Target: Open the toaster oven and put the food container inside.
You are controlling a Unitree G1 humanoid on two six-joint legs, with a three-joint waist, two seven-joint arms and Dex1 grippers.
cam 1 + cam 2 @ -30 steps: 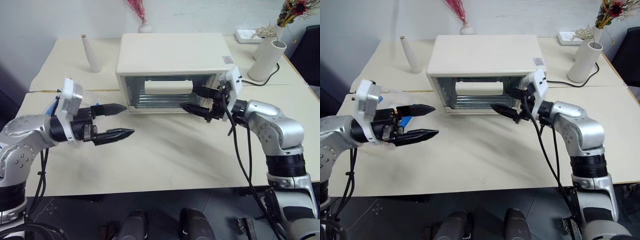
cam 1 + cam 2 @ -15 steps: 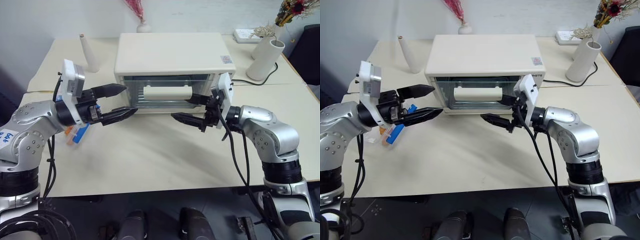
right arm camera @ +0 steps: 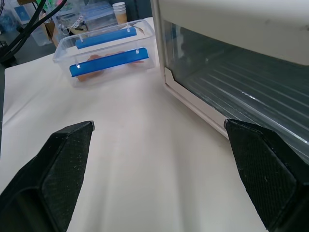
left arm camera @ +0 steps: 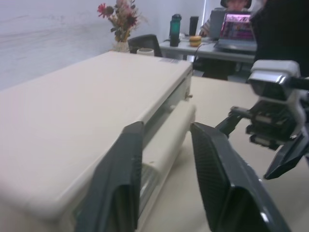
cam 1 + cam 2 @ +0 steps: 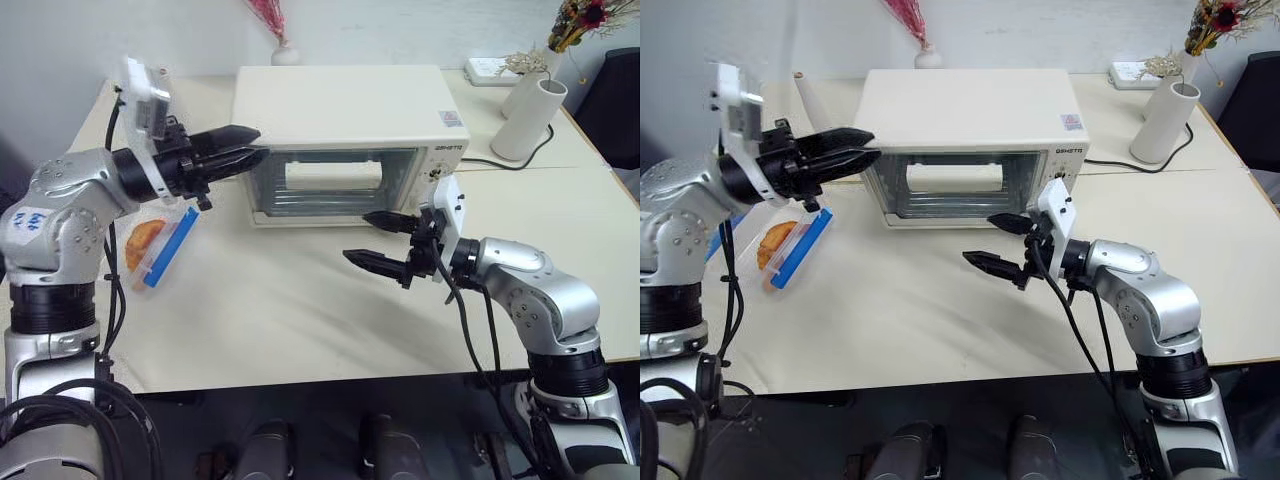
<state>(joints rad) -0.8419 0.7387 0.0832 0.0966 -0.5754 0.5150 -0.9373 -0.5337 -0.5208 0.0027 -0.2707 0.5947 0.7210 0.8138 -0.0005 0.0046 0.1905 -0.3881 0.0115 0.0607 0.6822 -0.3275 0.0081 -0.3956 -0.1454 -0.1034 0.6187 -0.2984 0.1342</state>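
1. Cream-white toaster oven (image 5: 340,110) sits at the back of the worktop (image 5: 300,310), glass door closed, white bar handle (image 5: 333,175) across the front.
2. My left tool (image 5: 248,145) is raised level at the oven's upper left front corner, tips pointing toward the door. In the left wrist view my two black fingers (image 4: 118,183) stand a little apart with a narrow gap, and the handle runs away just beyond that gap. Nothing is between the fingers; whether the tips touch the oven I cannot tell.
3. My right tool (image 5: 382,240) hangs over the worktop just in front of the door's right part, apart from it, pointing toward my left. Its jaws stand wide apart and empty; in the right wrist view the fingertips (image 3: 67,159) frame bare worktop and the door's lower corner.
4. Food container (image 5: 160,240), clear with blue clip strips (image 3: 108,62) and orange-brown food inside, lies on the worktop below and behind my left tool, beside the oven's left side. Neither tool touches it. From my right tool it lies well ahead, past the oven's front corner.
5. Beside the oven: a white vase (image 5: 535,115) with dried flowers beyond my right tool, a slim white cone vase (image 5: 805,95) beyond my left.
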